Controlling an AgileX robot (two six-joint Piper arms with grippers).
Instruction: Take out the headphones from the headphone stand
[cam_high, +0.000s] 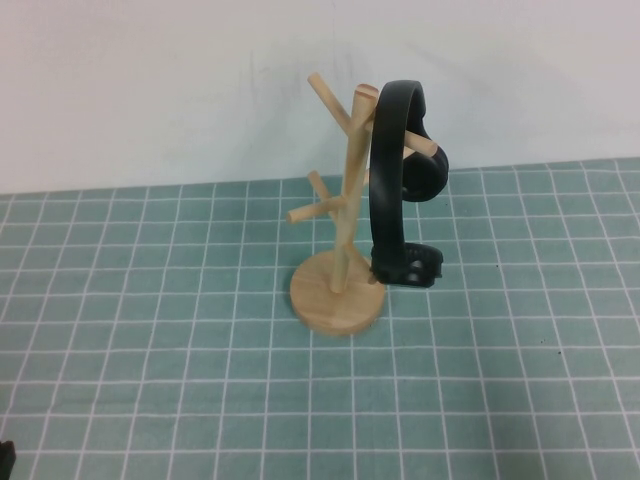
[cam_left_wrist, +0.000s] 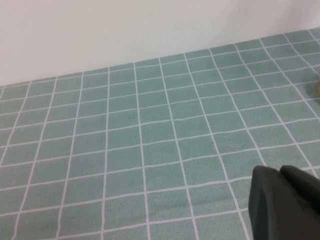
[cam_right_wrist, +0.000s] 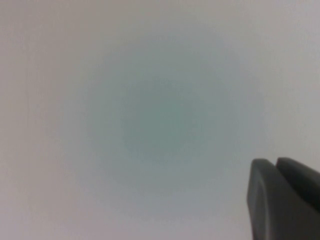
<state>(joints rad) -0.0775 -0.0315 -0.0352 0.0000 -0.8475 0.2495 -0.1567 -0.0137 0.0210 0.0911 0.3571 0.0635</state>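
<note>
The light wooden headphone stand (cam_high: 346, 215) stands upright mid-table on its round disc base. The black headphones (cam_high: 387, 170) hang by the headband over an upper peg on the stand's right side, one earcup low beside the base, the other behind the pegs. My left gripper (cam_left_wrist: 279, 170) is shut and empty, low over the green mat far to the left of the stand. My right gripper (cam_right_wrist: 276, 161) is shut and empty, facing a blank blurred surface; it is outside the high view.
A green mat with a white grid (cam_high: 160, 330) covers the table up to a white back wall (cam_high: 150, 80). A dark bit of my left arm (cam_high: 5, 458) shows at the near left corner. A sliver of wood (cam_left_wrist: 318, 87) shows at the left wrist view's edge.
</note>
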